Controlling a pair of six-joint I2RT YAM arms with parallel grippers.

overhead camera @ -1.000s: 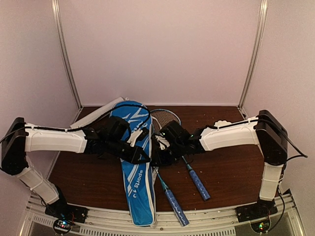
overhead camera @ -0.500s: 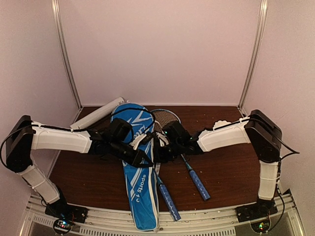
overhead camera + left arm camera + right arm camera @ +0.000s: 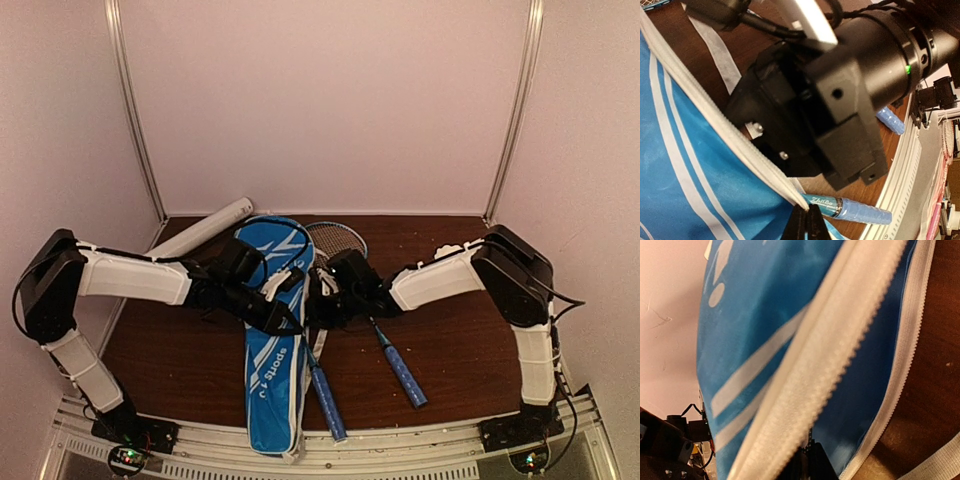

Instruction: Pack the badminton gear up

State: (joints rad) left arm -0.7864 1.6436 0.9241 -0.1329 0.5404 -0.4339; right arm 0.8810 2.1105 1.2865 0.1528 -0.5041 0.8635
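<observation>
pinching the bag's (image 3: 268,355) white zip edge (image 3: 715,117) with the left tool (image 3: 807,224), tips pressed tight together on it. pinching the shaft of the racket going into the bag with the right tool (image 3: 808,456), tips squeezed together on it. very close to each other, with the right tool's black body just over the left tool's tips. under both tools, the long blue bag, flat on the table (image 3: 460,340), one end at the near edge. right beside the left tool's tips, a blue racket handle (image 3: 855,211), poking out from under the bag's edge. a bit to the right of the right tool, a second racket (image 3: 398,365), flat on the table, its handle apart from the bag. far behind the left tool, a white tube (image 3: 205,226), near the bag's far end. far to the right of the right tool, behind its arm, a small white bowl (image 3: 452,249).
</observation>
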